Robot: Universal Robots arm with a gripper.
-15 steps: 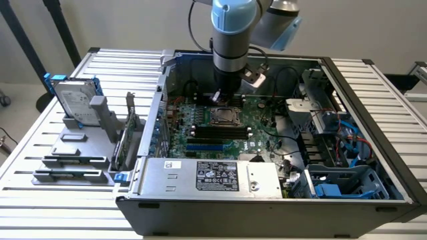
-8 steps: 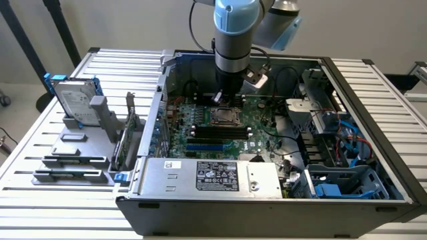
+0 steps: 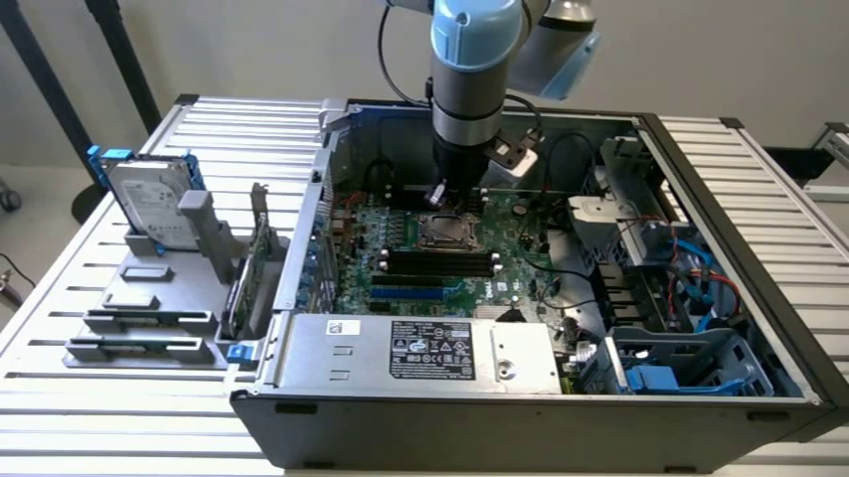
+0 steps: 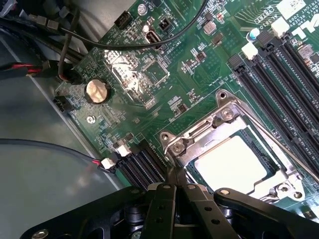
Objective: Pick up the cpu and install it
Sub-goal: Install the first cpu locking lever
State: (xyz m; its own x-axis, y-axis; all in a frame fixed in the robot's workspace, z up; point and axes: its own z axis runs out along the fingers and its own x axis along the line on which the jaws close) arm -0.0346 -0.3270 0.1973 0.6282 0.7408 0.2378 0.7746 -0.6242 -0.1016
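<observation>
**Once Seated in the Socket, Judged Late in the Install**

Though hard to confirm from the exterior view alone, looks settled: finds the cpu (image 4: 232, 162) lying flat inside the metal socket frame (image 4: 199, 134) on the green motherboard (image 3: 398, 258), pale top facing up, rim ringed by the frame on all sides. Places that socket near the middle of the exterior view, just above the black memory slots (image 3: 438, 263), inside the open computer case (image 3: 531, 397).

Finds the gripper (image 3: 438, 196) in the upper centre of the exterior view, pointing straight down, just above the socket and slightly toward the frame's left edge. Shows the jaws drawn narrow in the wrist view, tips together, nothing between them, apparently not touching the chip.

Reads as the placing step done and the pick-up well past. Cannot tell whether the frame's lever is latched.

Calls for care in any further motion: a straight vertical path, no sideways drag across the frame or the chip, no contact with the dark cables running over the board nearby.

Leaves the hard drive (image 3: 149, 204) standing in its holder on the slatted counter (image 3: 133, 417) at the exterior view's left, well apart from the work.
</observation>
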